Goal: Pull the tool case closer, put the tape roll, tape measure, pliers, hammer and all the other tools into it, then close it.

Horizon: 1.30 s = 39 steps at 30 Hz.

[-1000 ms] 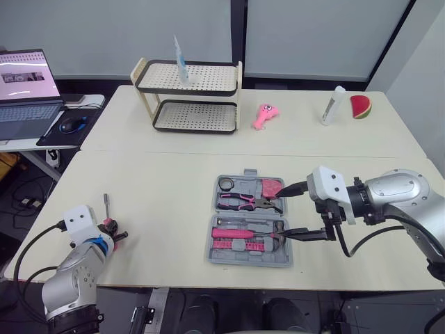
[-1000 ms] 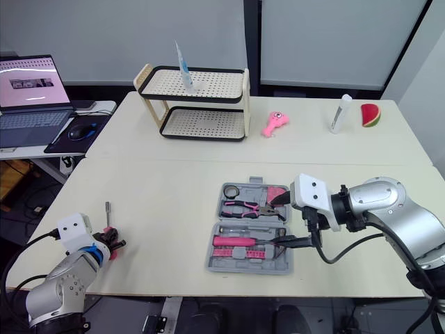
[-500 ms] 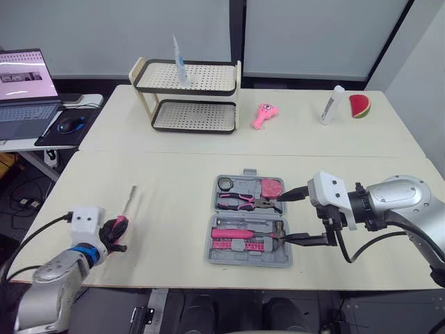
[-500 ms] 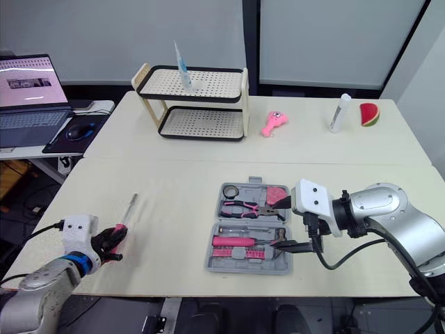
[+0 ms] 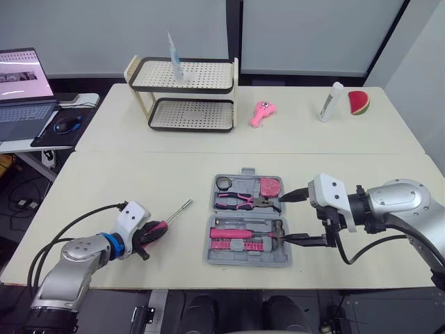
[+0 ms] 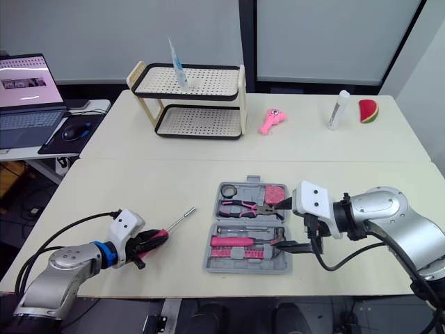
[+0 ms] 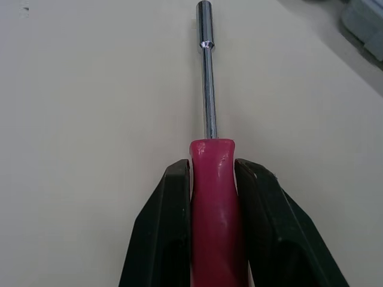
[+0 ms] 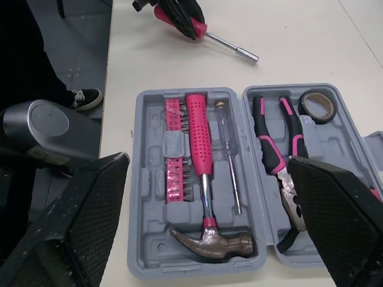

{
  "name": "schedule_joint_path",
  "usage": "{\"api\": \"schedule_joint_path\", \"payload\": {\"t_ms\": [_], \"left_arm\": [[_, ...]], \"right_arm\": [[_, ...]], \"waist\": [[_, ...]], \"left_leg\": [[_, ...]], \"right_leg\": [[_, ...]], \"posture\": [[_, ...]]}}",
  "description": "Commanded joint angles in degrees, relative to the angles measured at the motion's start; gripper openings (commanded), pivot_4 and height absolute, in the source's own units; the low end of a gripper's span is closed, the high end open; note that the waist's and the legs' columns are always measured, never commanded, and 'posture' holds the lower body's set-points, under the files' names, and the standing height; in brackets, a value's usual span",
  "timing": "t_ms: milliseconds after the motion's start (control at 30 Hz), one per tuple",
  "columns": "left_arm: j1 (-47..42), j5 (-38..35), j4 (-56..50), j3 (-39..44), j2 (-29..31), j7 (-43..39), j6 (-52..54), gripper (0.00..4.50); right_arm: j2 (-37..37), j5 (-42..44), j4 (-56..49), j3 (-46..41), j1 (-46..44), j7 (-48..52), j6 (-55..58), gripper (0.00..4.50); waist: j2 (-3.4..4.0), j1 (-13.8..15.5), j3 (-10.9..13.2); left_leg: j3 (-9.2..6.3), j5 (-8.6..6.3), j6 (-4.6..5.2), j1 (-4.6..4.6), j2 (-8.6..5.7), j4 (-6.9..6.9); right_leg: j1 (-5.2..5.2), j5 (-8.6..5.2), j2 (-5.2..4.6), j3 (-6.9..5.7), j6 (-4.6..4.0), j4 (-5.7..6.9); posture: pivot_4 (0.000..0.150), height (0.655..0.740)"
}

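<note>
Tools lay packed in the open tool case (image 8: 152,239), which was set near the front edge of the table (image 5: 139,181). The hammer (image 8: 200,149), pliers (image 8: 281,149), tape roll (image 8: 315,104) and pink tape measure (image 5: 270,187) were seated in its trays. The pink-handled screwdriver (image 7: 207,89) was clamped by its handle in the left tool (image 5: 149,235), well to the left of the case, with the steel shaft angled toward it. The right tool (image 5: 279,220) was positioned at the case's right edge, its two fingers spread wide apart.

Bright, even indoor light, soft faint shadows on the table (image 5: 174,181), glint on the screwdriver (image 7: 210,179)
</note>
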Motion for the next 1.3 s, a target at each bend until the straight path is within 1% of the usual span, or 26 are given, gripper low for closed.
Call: {"api": "schedule_joint_path", "payload": {"t_ms": [33,133,200,267,400,500,533,700,833,967,1167,1233,1300], "left_arm": [[-1.21,1.20,0.96,-0.84,-0.91,0.37,-1.56,0.75],[-1.18,1.56,2.25,-1.27,-1.38,-0.35,-2.30,0.75],[-0.94,1.21,2.30,-0.93,-1.25,-0.50,-1.34,1.49],[-0.52,-0.21,1.16,0.39,-0.78,-1.44,-1.03,2.03],[0.52,-3.67,-1.55,3.85,0.85,-3.78,-0.27,3.32],[0.73,-4.54,-1.41,5.35,1.81,-5.42,-1.71,4.26],[0.57,-4.70,-1.18,5.58,1.85,-5.95,-2.33,4.48],[-0.56,-5.25,0.30,4.82,1.04,-8.66,-4.80,4.48],[-3.08,-0.37,6.90,2.59,-0.32,-6.27,-9.59,4.48],[-3.94,0.59,10.03,1.58,-0.87,-6.20,-10.14,4.48],[-4.63,1.37,10.57,0.14,-1.41,-6.20,-9.69,4.48],[-4.73,1.73,10.35,-0.21,-1.52,-5.91,-9.24,4.08],[-4.77,2.04,10.15,-0.54,-1.60,-5.84,-8.70,3.56]], "right_arm": [[-0.47,-0.22,-2.21,-1.12,0.19,-0.70,0.11,4.50],[-0.44,-0.58,-2.30,-0.86,0.28,-1.00,0.06,4.50],[-0.55,-0.70,-2.39,-0.88,0.53,-1.04,-0.04,4.50],[-0.64,-0.72,-2.57,-1.10,0.87,-1.17,-0.10,4.50],[-0.60,-0.68,-3.20,-1.80,1.69,-1.61,0.02,4.50],[-0.42,-0.59,-3.77,-2.10,2.28,-2.28,0.19,4.50],[-0.36,-0.56,-3.94,-2.13,2.43,-2.51,0.24,4.50],[0.29,-0.43,-4.85,-2.07,2.97,-3.78,0.67,4.50],[0.78,-0.71,-5.53,-1.78,3.60,-4.73,0.70,4.50],[0.85,-0.63,-5.79,-1.87,3.84,-5.25,0.86,4.50],[1.02,-0.32,-6.14,-1.72,3.22,-5.86,1.38,4.50],[0.96,-0.21,-6.17,-1.74,2.96,-5.85,1.58,4.50],[0.89,-0.16,-6.13,-1.80,2.72,-5.75,1.75,4.50]], "waist": [[0.00,0.04,0.00],[-0.01,0.10,0.00],[0.00,0.09,0.00],[0.00,0.08,-0.01],[0.00,0.05,0.00],[0.00,0.07,0.00],[0.00,0.07,0.00],[0.00,0.08,0.00],[0.00,0.09,-0.01],[-0.01,0.02,-0.01],[-0.01,0.05,-0.01],[-0.01,0.05,-0.01],[-0.01,0.05,-0.01]], "left_leg": [[-0.02,0.00,0.00,-0.02,0.00,0.02],[-0.02,0.00,0.00,-0.02,-0.01,0.06],[-0.02,0.00,0.00,-0.01,-0.01,0.06],[-0.02,0.00,0.00,-0.01,-0.01,0.05],[-0.04,0.00,0.00,-0.01,0.00,0.06],[-0.05,0.01,0.00,-0.02,0.00,0.05],[-0.05,0.01,0.00,-0.02,0.00,0.05],[-0.04,0.01,0.00,-0.02,-0.01,0.06],[-0.04,0.01,0.00,0.00,-0.01,0.07],[-0.03,0.01,0.01,-0.02,-0.01,0.07],[-0.06,0.01,0.01,-0.01,0.00,0.08],[-0.06,0.01,0.01,0.00,0.00,0.09],[-0.05,0.01,0.01,0.00,0.00,0.09]], "right_leg": [[0.00,0.00,0.00,-0.02,0.00,0.00],[0.02,0.00,-0.01,-0.02,0.01,0.00],[0.02,0.00,-0.01,-0.01,0.00,0.00],[0.02,0.00,-0.01,-0.01,0.00,0.01],[0.01,0.00,0.00,-0.02,0.00,0.03],[0.00,0.00,0.00,-0.02,0.00,0.03],[0.01,0.00,-0.01,-0.02,0.00,0.03],[0.02,0.00,-0.01,-0.02,0.00,0.02],[0.03,0.00,0.00,-0.04,0.01,0.04],[0.01,0.00,0.04,-0.05,0.01,0.04],[0.02,0.00,0.05,-0.05,0.00,0.07],[0.03,0.00,0.05,-0.04,0.01,0.07],[0.03,0.00,0.05,-0.05,0.01,0.07]], "posture": [[0.150,0.7290],[0.150,0.7290],[0.150,0.7290],[0.150,0.7290],[0.150,0.7290],[0.150,0.7290],[0.150,0.7290],[0.150,0.7290],[0.150,0.7290],[0.150,0.7290],[0.150,0.7290],[0.150,0.7290],[0.150,0.7290]]}}
